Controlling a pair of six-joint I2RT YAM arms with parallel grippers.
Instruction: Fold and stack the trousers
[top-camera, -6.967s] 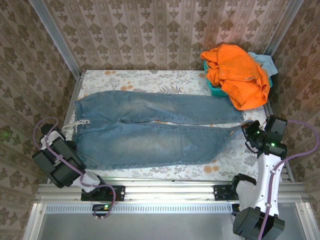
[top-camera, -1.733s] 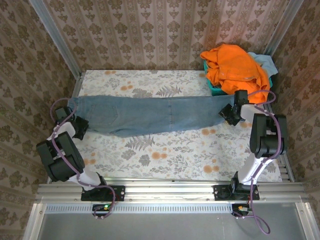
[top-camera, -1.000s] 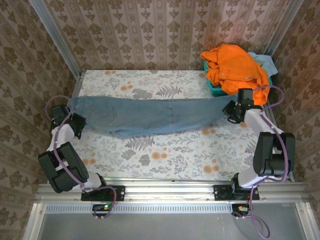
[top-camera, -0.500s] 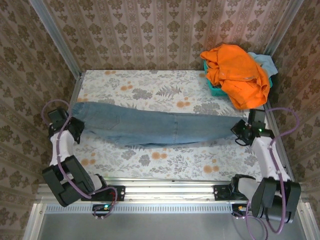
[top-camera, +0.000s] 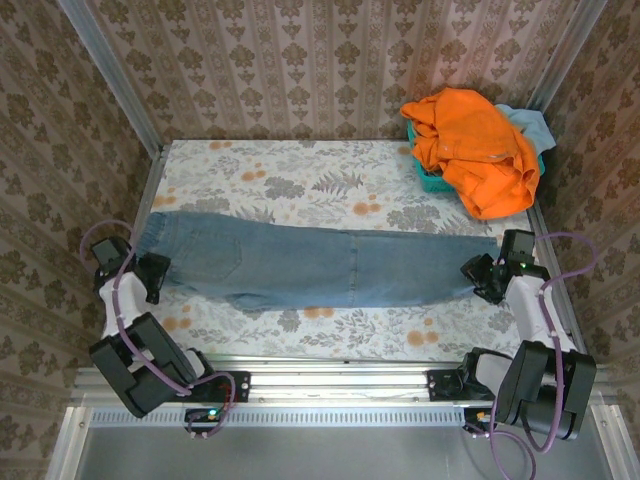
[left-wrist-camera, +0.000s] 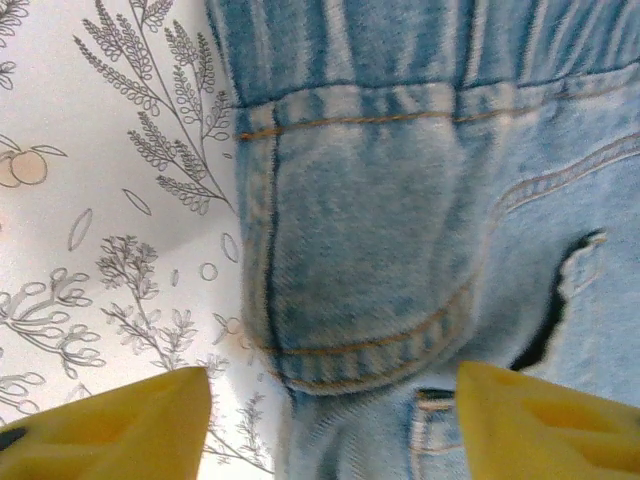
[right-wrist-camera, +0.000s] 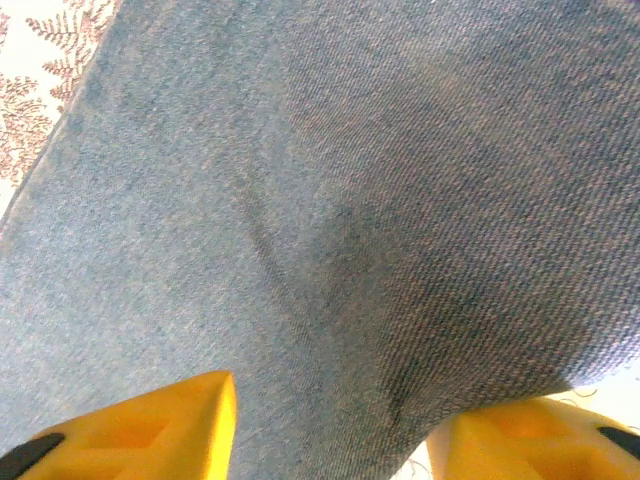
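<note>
The trousers (top-camera: 320, 265) lay flat on the table (top-camera: 300, 165) as one long strip, leg over leg, waist to the left and hems to the right. The left gripper (top-camera: 152, 272) had just spread its jaws wide at the waistband, and the right gripper (top-camera: 478, 274) had parted its jaws over the hems, so the denim lay released. A second earlier both were clamped and held the strip farther back. The lengthwise fold looked done, with the crosswise folds still to come.
</note>
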